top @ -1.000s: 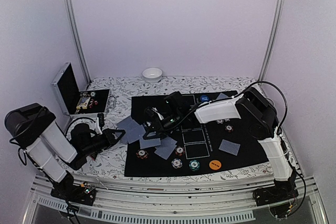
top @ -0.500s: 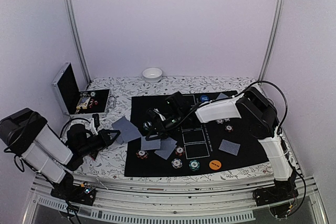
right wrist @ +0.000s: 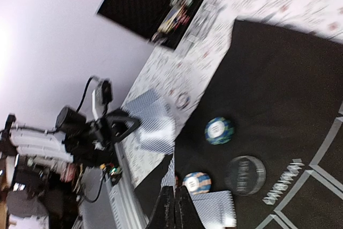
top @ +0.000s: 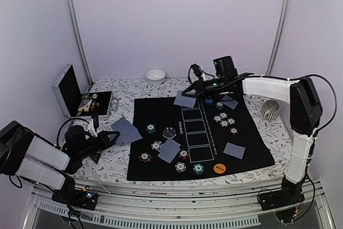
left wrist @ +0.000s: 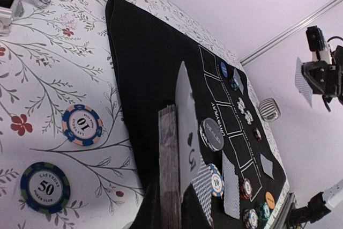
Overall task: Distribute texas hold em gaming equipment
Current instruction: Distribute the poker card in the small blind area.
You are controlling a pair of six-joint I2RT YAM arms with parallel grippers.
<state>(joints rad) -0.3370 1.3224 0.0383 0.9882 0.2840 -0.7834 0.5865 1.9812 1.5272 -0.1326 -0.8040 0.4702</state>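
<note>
Left gripper [top: 110,139] sits off the black mat [top: 161,112] at 9 o'clock, over the flowered tablecloth [top: 123,165]. Its jaws are clamped on a deck of cards [left wrist: 169,172], held edge-on. One card [left wrist: 185,116] is slid forward out of the stack, toward the mat. Two chips [left wrist: 81,124] lie on the cloth just beside the deck.

Right gripper [top: 194,91] is raised over the mat's 12 o'clock edge. Its fingers are pinched fully together on a single grey-blue card [top: 185,100], which hangs tilted and clear of the mat.

On the mat:
- 2 o'clock: white chip cluster [top: 224,120].
- Left of centre: dark button disc [top: 169,132].
- 7 o'clock: loose card [top: 169,150].
- 4 o'clock: second loose card [top: 234,150].
- 5 o'clock: orange disc [top: 218,168].
- 6 to 7 o'clock, along the edge: mixed chips [top: 181,167].

Off the mat, the open silver case [top: 67,92] is at 10 o'clock and the white bowl [top: 155,76] is beyond 11 o'clock.
</note>
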